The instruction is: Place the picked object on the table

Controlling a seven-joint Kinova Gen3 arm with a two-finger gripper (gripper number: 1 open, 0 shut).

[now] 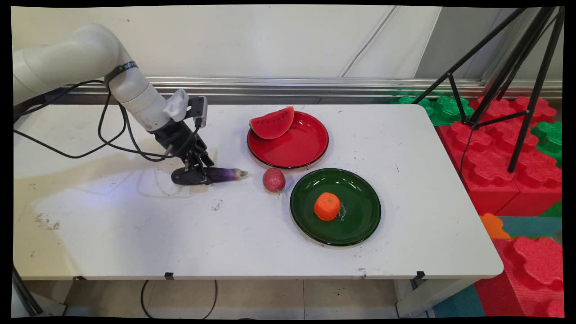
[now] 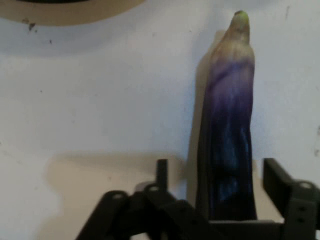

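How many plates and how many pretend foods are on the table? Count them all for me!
Plates: 2, the red plate and the green plate.
Pretend foods: 4, the watermelon slice, the orange, the reddish round fruit and the eggplant by the hand.
Total: 6

You have the gripper [image 1: 194,173] low over the eggplant's [image 1: 222,174] dark end, one finger [image 2: 162,172] on either side. The purple eggplant lies flat on the table [image 1: 135,225], pale tip toward a red fruit [image 1: 274,179].

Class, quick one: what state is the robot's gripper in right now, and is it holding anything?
Gripper: open, fingers either side of the purple toy eggplant lying on the white table, not clamped on it.
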